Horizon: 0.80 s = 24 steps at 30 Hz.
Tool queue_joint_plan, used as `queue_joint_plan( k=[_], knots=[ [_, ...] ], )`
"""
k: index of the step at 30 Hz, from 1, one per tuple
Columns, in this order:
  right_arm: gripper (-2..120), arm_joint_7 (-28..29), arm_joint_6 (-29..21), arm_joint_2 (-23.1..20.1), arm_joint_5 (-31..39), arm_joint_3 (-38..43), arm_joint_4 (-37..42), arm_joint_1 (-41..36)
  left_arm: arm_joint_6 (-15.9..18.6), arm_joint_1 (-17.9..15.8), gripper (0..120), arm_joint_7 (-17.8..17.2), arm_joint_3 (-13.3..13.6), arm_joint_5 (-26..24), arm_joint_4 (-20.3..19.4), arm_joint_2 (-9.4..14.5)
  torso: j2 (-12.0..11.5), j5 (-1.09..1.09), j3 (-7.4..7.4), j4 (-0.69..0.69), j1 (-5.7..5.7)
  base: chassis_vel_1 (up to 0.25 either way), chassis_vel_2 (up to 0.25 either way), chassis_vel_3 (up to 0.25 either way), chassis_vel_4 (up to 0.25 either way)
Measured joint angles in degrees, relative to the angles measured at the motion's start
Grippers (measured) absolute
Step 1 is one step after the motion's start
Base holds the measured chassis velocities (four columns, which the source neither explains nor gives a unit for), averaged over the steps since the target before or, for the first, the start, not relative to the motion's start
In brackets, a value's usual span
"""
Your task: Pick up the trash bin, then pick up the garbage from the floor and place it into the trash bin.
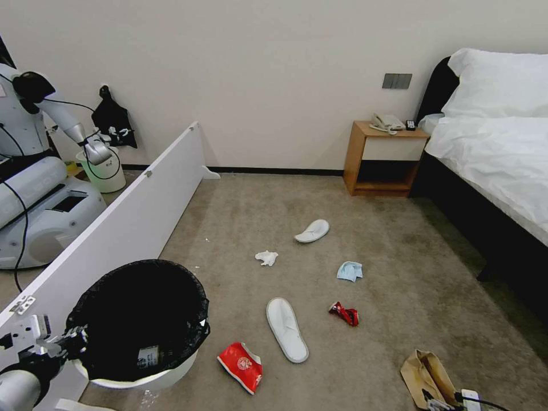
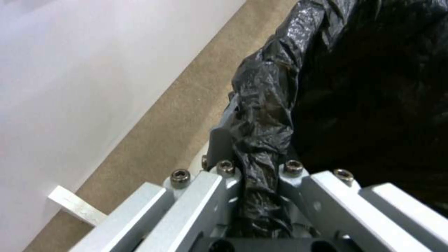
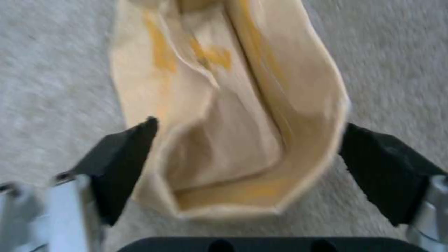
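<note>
The left gripper (image 2: pixel 254 182) is clamping the liner-covered rim of the trash bin (image 1: pixel 142 319), holding it beside the white partition board (image 1: pixel 142 211) at the near left of the carpet (image 1: pixel 399 257); the bin is round, white and lined with a black plastic bag (image 2: pixel 266 115) folded over its rim. The right gripper (image 3: pixel 247 164) is hanging at the near right edge of the carpet with its pads (image 3: pixel 126 164) spread wide on either side of the crumpled brown paper bag (image 3: pixel 224 115), not yet pressing on it. This bag is probably light and soft, is likely to collapse under pressure, and is best pinched across its folded end. A little farther out, the red snack packet (image 1: pixel 241 365) is lying just beside the bin, with a white slipper (image 1: pixel 286 329) next to it; both look light and flexible. Toward the middle of the carpet, a crushed red can (image 1: pixel 344 313), a light-blue mask (image 1: pixel 349 271) and a white tissue (image 1: pixel 266 258) are lying apart from one another. A second white slipper (image 1: pixel 312 230) is lying farthest out, toward the wooden nightstand (image 1: pixel 382 160).
</note>
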Motion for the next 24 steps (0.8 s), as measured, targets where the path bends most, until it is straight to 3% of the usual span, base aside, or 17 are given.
queue_joint_plan(
  k=[2,6,9,24],
  knots=[
    [79,0.2,0.0,0.3,-0.7,0.0,-1.8,0.8,0.0,0.1,3,0.0,0.0,0.0,-0.1,-0.1,0.0,0.01,0.00,-0.01,0.00,0.000,0.000,0.000,0.000],
    [68,0.2,0.0,0.6,-0.8,0.3,-3.3,1.5,0.0,0.1,3,0.0,0.0,0.0,-0.2,-0.1,0.0,0.00,0.00,-0.02,0.00,0.000,0.000,0.000,0.000],
    [51,0.2,0.0,0.6,-0.8,0.6,-3.6,1.7,0.0,0.1,3,0.0,0.3,0.2,-0.2,-0.2,0.0,0.00,0.00,-0.01,0.00,0.000,0.000,0.000,0.000],
    [1,0.6,0.5,0.1,-1.0,2.0,-1.1,0.7,0.0,-0.4,3,0.1,1.1,0.3,0.1,0.0,0.0,0.00,0.00,-0.01,0.00,0.000,0.000,0.000,0.000]
  ],
)
